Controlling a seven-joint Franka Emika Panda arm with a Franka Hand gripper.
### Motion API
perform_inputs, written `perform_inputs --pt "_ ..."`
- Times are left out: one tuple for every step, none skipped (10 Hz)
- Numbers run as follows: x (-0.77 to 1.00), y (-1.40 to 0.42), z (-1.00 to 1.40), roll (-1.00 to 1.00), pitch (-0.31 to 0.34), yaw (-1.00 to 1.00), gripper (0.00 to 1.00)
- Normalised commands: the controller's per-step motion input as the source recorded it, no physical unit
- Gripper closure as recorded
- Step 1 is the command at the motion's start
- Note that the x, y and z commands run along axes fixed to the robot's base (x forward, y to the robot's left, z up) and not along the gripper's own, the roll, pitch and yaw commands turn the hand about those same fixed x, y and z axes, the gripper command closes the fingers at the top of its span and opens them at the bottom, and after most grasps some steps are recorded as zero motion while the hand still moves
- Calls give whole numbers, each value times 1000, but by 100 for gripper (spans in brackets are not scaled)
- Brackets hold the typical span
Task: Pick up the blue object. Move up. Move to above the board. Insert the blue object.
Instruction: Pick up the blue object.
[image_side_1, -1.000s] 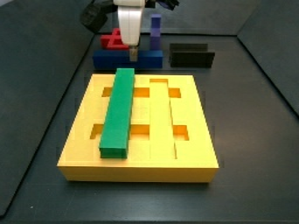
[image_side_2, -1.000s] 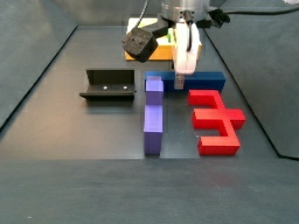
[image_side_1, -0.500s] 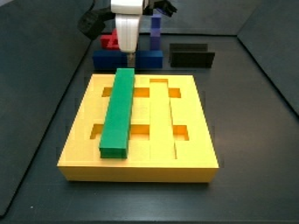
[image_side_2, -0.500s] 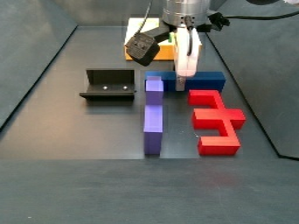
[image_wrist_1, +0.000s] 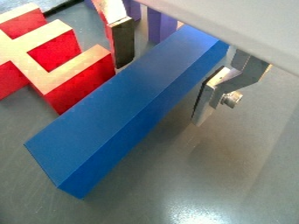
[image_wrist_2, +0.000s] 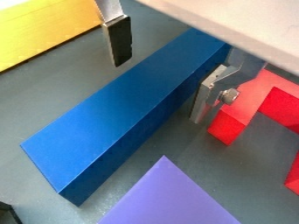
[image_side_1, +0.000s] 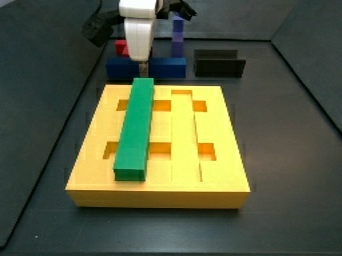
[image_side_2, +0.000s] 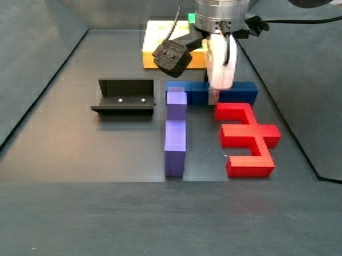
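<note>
Nearest in a side view, the board (image_side_1: 214, 175) fills the front of the tabletop (image_side_1: 301, 190), with the green bar (image_side_1: 135, 125) lying along one of its grooves. Behind it the blue object (image_side_1: 147, 70) lies flat on the tabletop beside the red piece (image_side_1: 123, 47), and the end effector (image_side_1: 139, 66) is lowered onto it. In a side view from the opposite end, the purple bar (image_side_2: 175, 132) lies nearest, the red piece (image_side_2: 245, 135) beside it, the fixture (image_side_2: 123, 96) off to the side, and the blue object (image_side_2: 203, 93) just beyond.

In both wrist views the end effector (image_wrist_1: 170, 54) straddles the blue object (image_wrist_1: 135, 101), one finger (image_wrist_1: 124, 39) on each long side. The jaws look spread and not yet pressing, though the far pad may be touching; contact is hard to judge. My reading is that the pickup is at the closing step.

The grip sits near the middle of the long bar, but it could still tilt or swing once lifted. The red piece (image_wrist_2: 251, 109) lies just beside one finger (image_wrist_2: 214, 94), which might nudge it while closing. A tilted bar would likely jam at the board's groove.

The bar's far end is hidden under the wrist, and in both side views the fingers mask only a small part of the bar.
</note>
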Motion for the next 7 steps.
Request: perform_inputs --pt "86 -3 -106 0 0 9 0" --pt "0 0 -83 0 -7 9 0" --pt "0 0 0 0 0 0 0" --pt "0 0 0 0 0 0 100" --pt "0 0 0 0 0 0 100" --pt "0 0 0 0 0 0 100" --pt "0 0 0 0 0 0 100"
